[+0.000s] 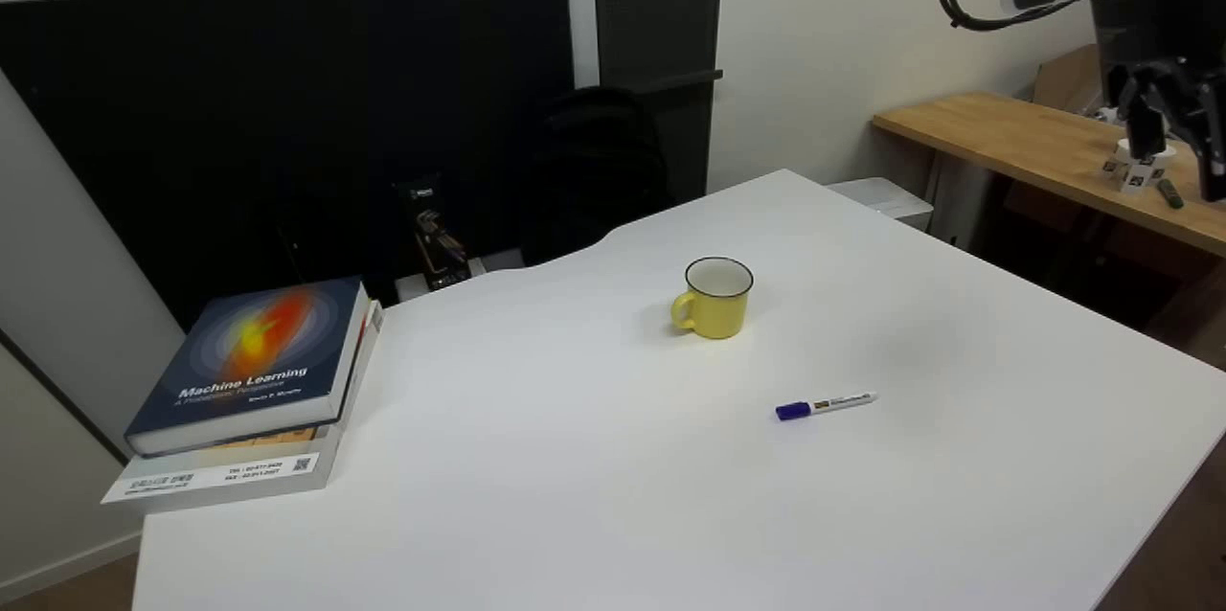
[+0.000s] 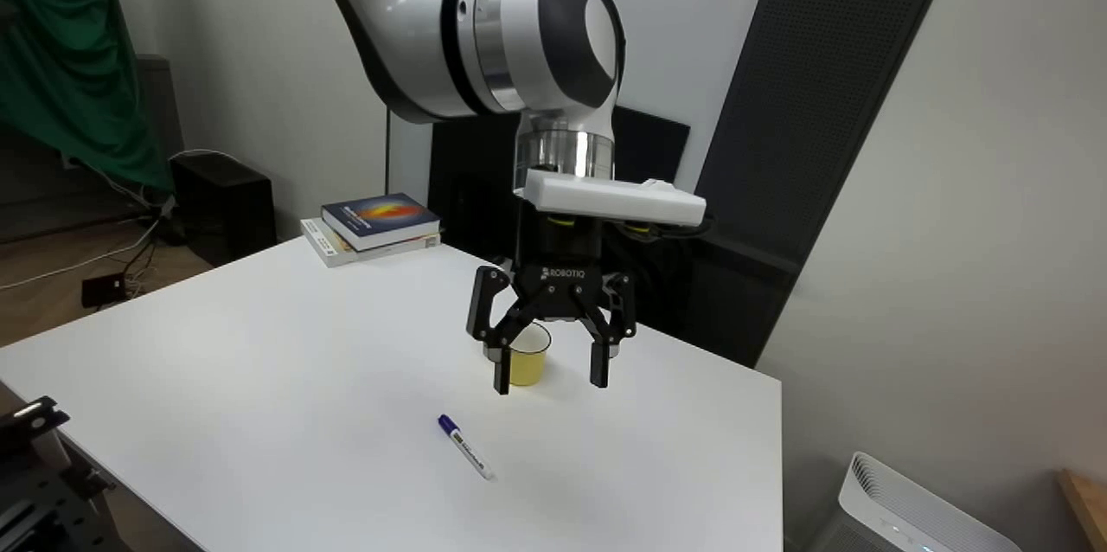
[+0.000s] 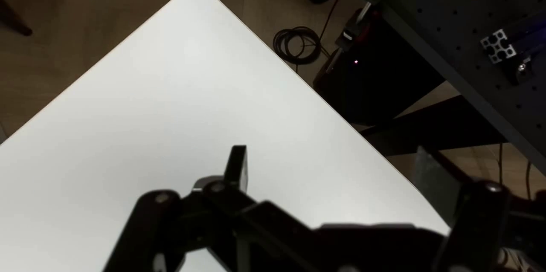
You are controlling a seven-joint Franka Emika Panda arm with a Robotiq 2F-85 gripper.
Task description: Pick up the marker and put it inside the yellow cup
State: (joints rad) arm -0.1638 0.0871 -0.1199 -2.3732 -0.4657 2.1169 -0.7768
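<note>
I count one yellow mug (image 1: 718, 316) on the white table (image 1: 536, 477), upright, with one handle at its side. One blue-capped marker (image 1: 831, 405) lies flat near it, not touching, well in from every edge and farther from the curved edge than the mug is. Two books (image 1: 244, 357) sit stacked at a corner: a Machine Learning textbook (image 2: 380, 219) atop a paler volume (image 1: 225, 479). Above the table hangs one Robotiq gripper (image 2: 550, 389), its two fingers (image 2: 599, 366) spread wide with only air between them.

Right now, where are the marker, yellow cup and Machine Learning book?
Marker (image 1: 829, 406), in an exterior view: its barrel.
Yellow cup (image 1: 719, 313), in an exterior view: outer wall.
Machine Learning book (image 1: 251, 362), in an exterior view: cover.
</note>
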